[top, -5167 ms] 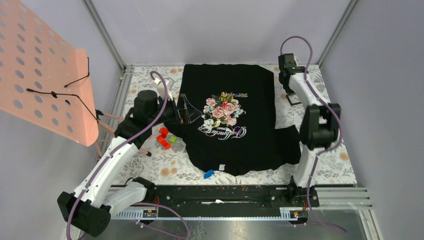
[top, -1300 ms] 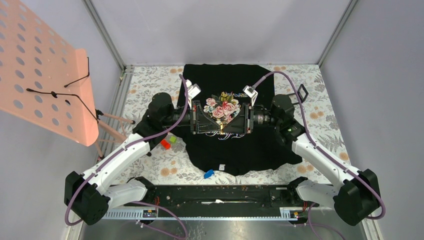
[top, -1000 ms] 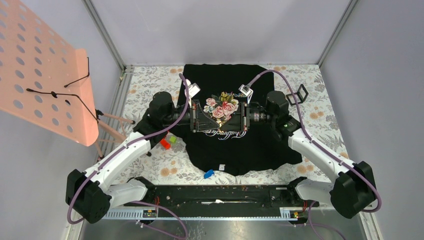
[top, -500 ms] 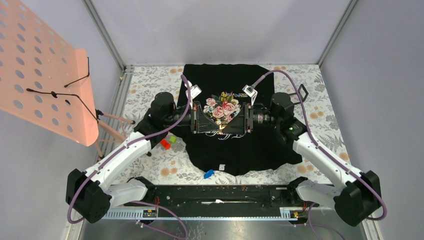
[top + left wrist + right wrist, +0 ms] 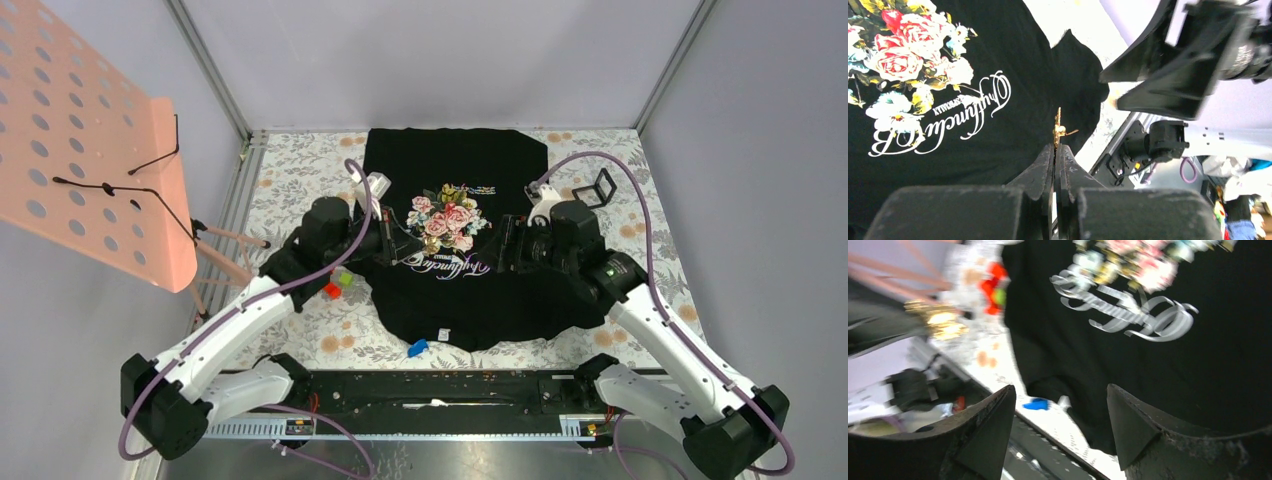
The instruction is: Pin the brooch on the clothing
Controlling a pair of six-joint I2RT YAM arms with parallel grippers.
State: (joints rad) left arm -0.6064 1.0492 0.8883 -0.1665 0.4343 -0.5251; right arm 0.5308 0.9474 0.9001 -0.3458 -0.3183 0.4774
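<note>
The clothing (image 5: 455, 285), a black T-shirt with pink roses and white script, lies flat on the table. My left gripper (image 5: 398, 250) hovers over the shirt's left side, shut on the brooch (image 5: 1058, 128). This tiny golden leaf pin sticks up edge-on from the tips of the left gripper (image 5: 1057, 147). My right gripper (image 5: 506, 246) stands open over the shirt's right side, facing the left one, with nothing between its fingers. The right wrist view shows the right gripper (image 5: 1061, 388) wide apart above the shirt's hem (image 5: 1128, 370), with the brooch (image 5: 940, 322) a gold blur at far left.
Red and green blocks (image 5: 333, 283) lie just left of the shirt. A small blue piece (image 5: 418, 348) sits at the hem near the front rail. A pink perforated board (image 5: 90, 140) on a stand rises at the left. A small black frame (image 5: 598, 187) sits back right.
The two grippers met over the flower print a second ago. The right gripper has since opened and drawn back to the right, while the left has pulled slightly left with the brooch.
</note>
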